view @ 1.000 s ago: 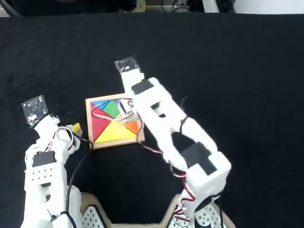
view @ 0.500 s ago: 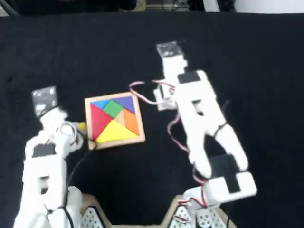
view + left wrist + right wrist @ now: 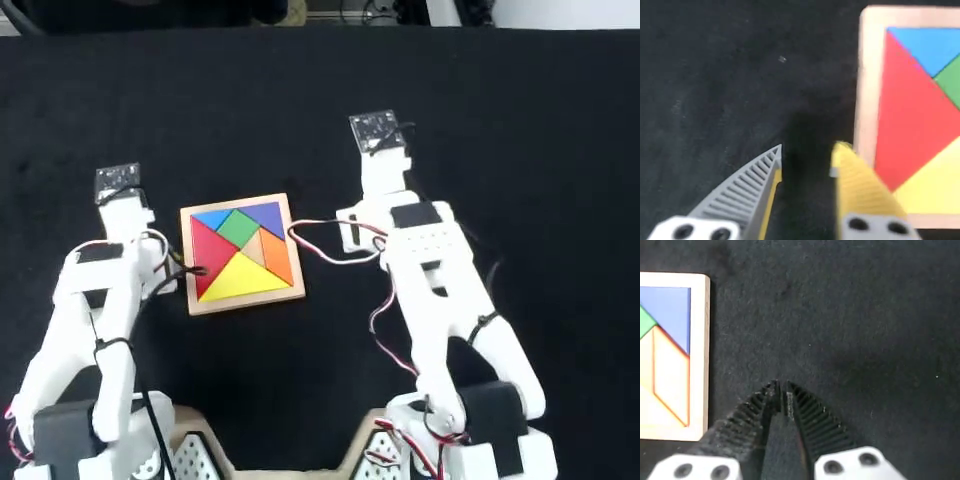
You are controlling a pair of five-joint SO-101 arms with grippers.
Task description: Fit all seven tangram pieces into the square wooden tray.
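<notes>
Withdrawn from over the tray (image 3: 250, 302), the right gripper (image 3: 782, 386) now sits right of it, closed and empty. The left gripper (image 3: 810, 150), spread and empty, sits beside the left rim: retract it without nudging that rim. The tray lies flat, left of centre, apparently full; square, no long axis, edges slightly skewed.

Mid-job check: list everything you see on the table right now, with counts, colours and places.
wooden tray: one, pale wood, on the cloth between the arms.
tangram pieces: seven, all inside the tray: red, yellow, blue, green, violet-blue, orange, tan.
table cloth: one, black.
left gripper: one, grey and yellow, open, by the tray's rim.
right gripper: one, black, shut, over cloth beside the tray.
</notes>
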